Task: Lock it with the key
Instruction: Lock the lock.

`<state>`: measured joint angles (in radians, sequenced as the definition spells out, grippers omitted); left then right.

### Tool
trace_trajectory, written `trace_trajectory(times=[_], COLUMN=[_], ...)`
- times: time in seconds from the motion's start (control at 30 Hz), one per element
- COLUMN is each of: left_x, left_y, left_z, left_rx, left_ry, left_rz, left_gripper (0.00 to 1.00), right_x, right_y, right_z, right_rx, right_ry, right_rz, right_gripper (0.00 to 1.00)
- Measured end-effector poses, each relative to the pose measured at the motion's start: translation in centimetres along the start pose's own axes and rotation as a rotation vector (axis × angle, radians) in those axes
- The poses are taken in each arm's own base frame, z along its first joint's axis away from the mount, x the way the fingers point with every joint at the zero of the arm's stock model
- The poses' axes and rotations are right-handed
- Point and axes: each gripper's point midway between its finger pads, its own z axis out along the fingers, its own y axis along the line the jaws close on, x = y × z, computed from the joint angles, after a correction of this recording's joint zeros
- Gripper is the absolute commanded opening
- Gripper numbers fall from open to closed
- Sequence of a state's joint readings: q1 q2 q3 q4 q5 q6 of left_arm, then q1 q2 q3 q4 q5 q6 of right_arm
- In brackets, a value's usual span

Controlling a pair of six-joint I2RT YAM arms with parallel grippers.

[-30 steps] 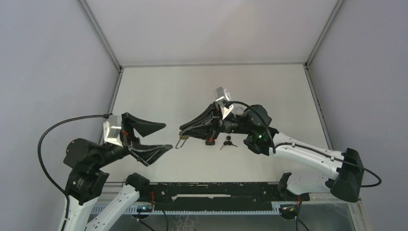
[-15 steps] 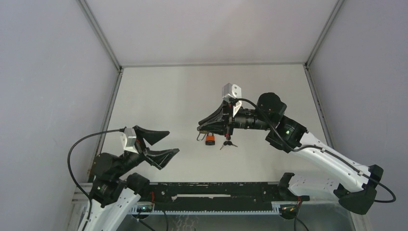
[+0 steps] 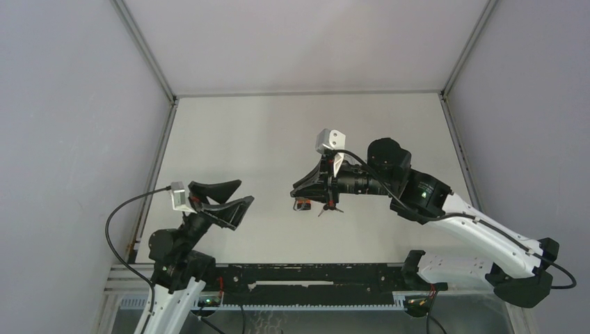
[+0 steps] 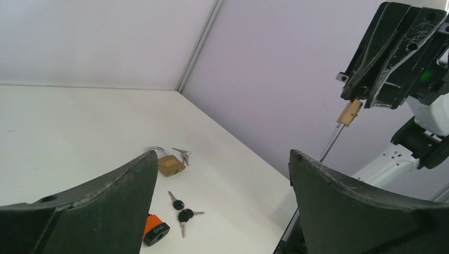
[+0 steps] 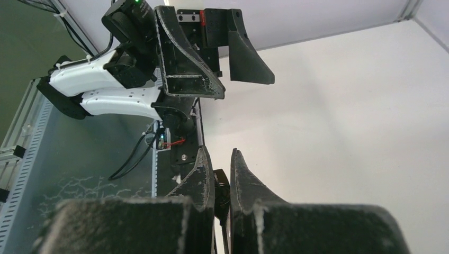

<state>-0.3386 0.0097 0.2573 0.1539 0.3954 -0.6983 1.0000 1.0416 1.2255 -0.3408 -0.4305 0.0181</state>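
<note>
Left end effector (image 3: 245, 191) released, jaws spread wide, hovering above near-left part of surface (image 4: 63, 137), grasping nothing. Right end effector (image 3: 296, 194) clenched, hovering over mid-surface, pinching small brass padlock (image 4: 349, 112) at tips, thin silver shackle pointing down. Lying on surface below: orange padlock (image 4: 155, 231), black-headed keys (image 4: 185, 214) just beside it, second brass padlock (image 4: 169, 164) farther back with small key bunch (image 4: 183, 154) touching. Nothing on surface touched by either end effector.

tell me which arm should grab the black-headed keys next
Left, likely. The left gripper is open and empty, facing the black-headed keys lying on the table. The right gripper is shut on a small brass piece, raised off the table.
</note>
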Motion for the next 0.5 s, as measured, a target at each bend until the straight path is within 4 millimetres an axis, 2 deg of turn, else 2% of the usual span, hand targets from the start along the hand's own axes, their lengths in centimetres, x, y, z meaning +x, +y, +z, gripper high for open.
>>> trace_trajectory(times=[0.2, 0.27, 0.4, 0.5], left_x=[0.2, 0.3, -0.8, -2.6], left_y=[-0.5, -1.6, -6.0, -9.1], left_z=[-0.2, -0.2, -0.3, 0.0], left_rx=[0.018, 0.059, 0.234, 0.351], left_ry=[0.032, 0.098, 0.257, 0.313], left_rz=[0.034, 0.090, 0.228, 0.298], left_gripper=[0.93, 0.92, 0.86, 0.70], right_x=[0.1, 0.1, -0.9, -1.5], right_y=[0.0, 0.1, 0.7, 1.6], right_z=[-0.1, 0.0, 0.3, 0.6], right_rx=[0.014, 0.017, 0.002, -0.026], right_ry=[0.014, 0.023, 0.025, 0.026], right_rz=[-0.029, -0.040, -0.080, -0.117], right_gripper=[0.00, 0.00, 0.00, 0.00])
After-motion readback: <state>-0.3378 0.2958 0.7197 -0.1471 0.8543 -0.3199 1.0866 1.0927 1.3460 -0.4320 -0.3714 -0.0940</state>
